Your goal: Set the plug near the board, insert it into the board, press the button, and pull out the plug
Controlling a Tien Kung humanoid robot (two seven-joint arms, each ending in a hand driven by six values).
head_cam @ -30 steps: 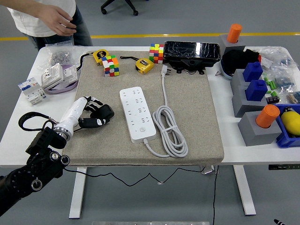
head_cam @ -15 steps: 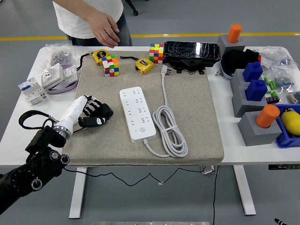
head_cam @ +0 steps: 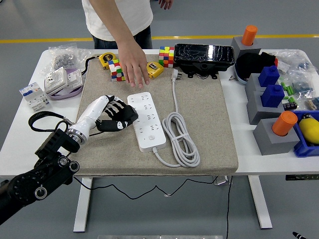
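Blue bin holds yellow object; left robot hand beside power strip.

White power strip and coiled white cable lying on beige mat, multicoloured cubes showing at 12 o'clock, orange cylinders sitting at 3 o'clock.

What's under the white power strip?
The white power strip lies flat on a beige mat, which sits on the white table. The patch of mat directly beneath the strip is covered.

Board on mat; plug behind it; coiled cable right; left hand left.
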